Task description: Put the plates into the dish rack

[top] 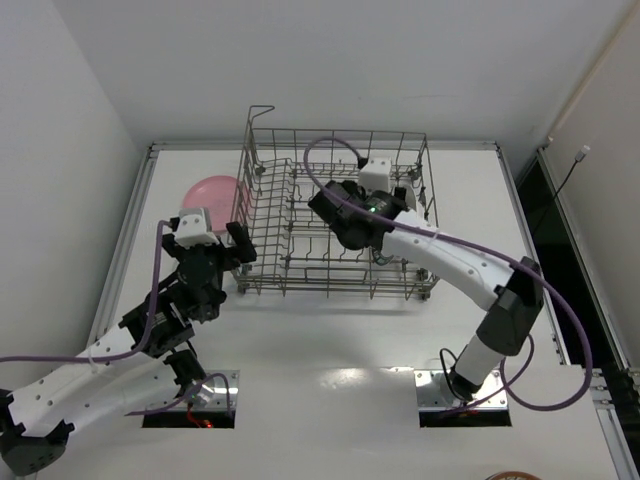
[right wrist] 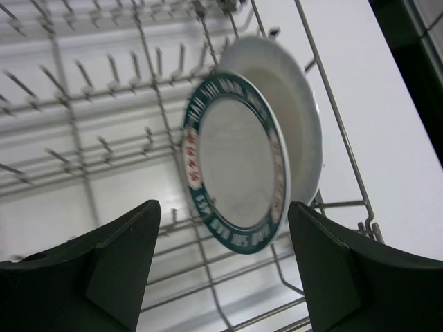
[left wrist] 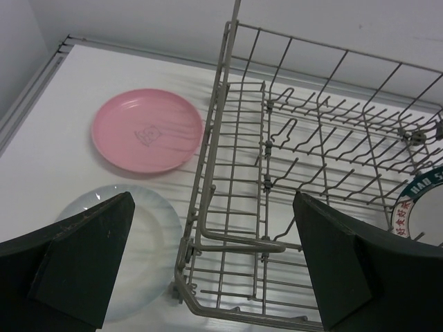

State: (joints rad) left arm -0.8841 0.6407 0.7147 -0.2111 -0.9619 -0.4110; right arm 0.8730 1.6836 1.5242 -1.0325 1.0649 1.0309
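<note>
The grey wire dish rack [top: 335,292] stands mid-table. The pink plate [top: 208,192] lies flat on the table left of it, also in the left wrist view [left wrist: 147,130]. A plain pale white plate [left wrist: 149,238] lies flat nearer, beside the rack's corner [left wrist: 208,173]. The plate with the dark patterned rim [right wrist: 235,166] stands upright between the tines, with a deeper white dish [right wrist: 294,111] right behind it. My left gripper [left wrist: 214,263] is open and empty above the rack's left edge. My right gripper [right wrist: 225,270] is open and empty inside the rack, just in front of the patterned plate.
The rack has a raised loop [top: 262,110] at its far left corner and high wire walls [right wrist: 332,117]. A metal rail [top: 135,215] runs along the table's left edge. White walls stand behind and to the left.
</note>
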